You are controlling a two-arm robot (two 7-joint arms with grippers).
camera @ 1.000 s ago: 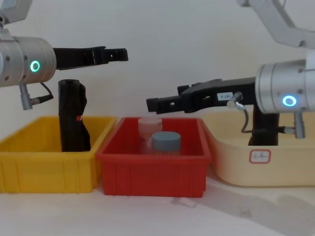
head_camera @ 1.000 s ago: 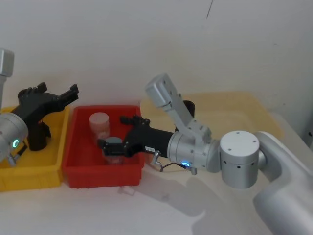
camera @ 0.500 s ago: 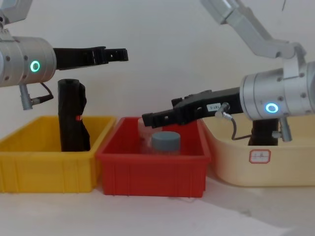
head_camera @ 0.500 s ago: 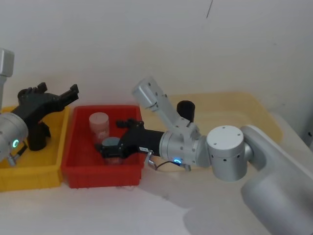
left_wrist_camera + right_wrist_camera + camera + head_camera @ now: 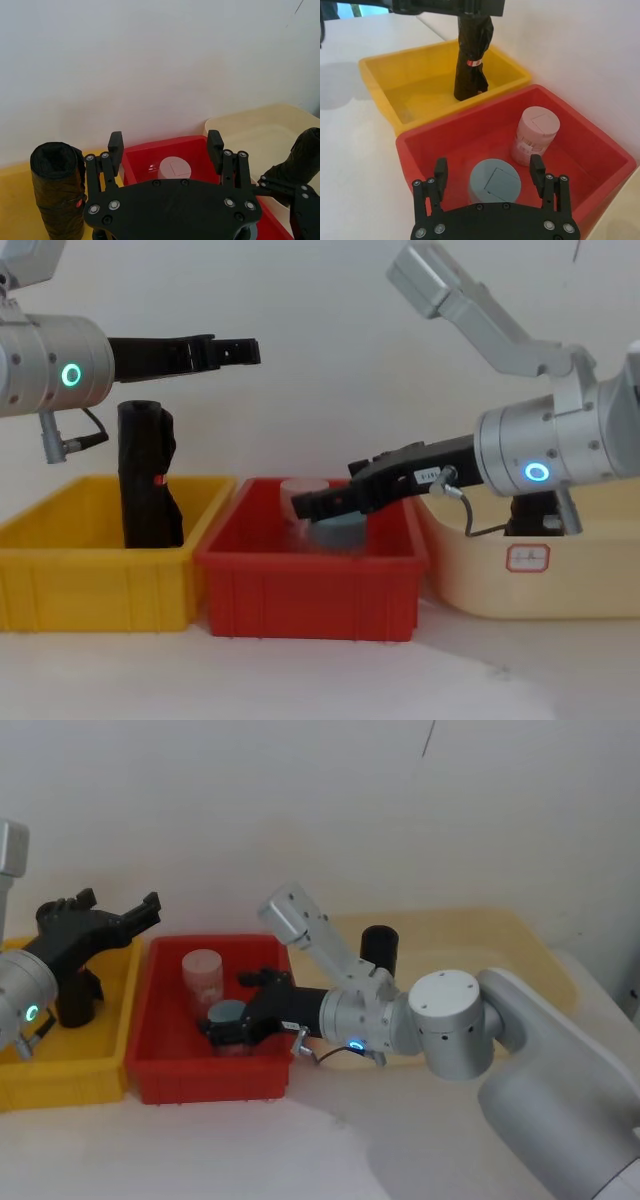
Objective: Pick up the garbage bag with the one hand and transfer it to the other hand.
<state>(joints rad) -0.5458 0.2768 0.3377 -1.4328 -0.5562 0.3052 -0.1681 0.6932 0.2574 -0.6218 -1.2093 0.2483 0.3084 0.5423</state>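
Progress: nothing of the task looks done. The garbage bag (image 5: 380,946) is ungripped, so the pick-up and the hand-over both seem left to do.
Bag, place: it stands upright in the red bin, toward the front. In the chest view it shows partly behind the right arm's fingers.
Bag, look: a short, grey-topped cylinder, its round top end facing up.
Other object: a black roll (image 5: 148,475), lumpy on one side with a small red mark, stands upright in the yellow bin (image 5: 60,580) near the table's left edge.
Left arm: the left end effector (image 5: 118,906), on the green-ringed arm, is spread open and empty. It is held high over the yellow bin, above the red-marked roll and well apart from the garbage bag.
Right arm: the right end effector (image 5: 226,1026), on the blue-ringed arm, is open and holds nothing. It reaches down into the red bin (image 5: 160,1080) between the other two containers, its fingers on either side of the grey-topped garbage bag. Whether they touch the bag I cannot tell.
Look-alike: a pale, translucent cylinder (image 5: 536,129) stands just beside the garbage bag, nearer the bin's back wall.
Outlook: the right end effector is at the bag, so closing on it seems needed first.
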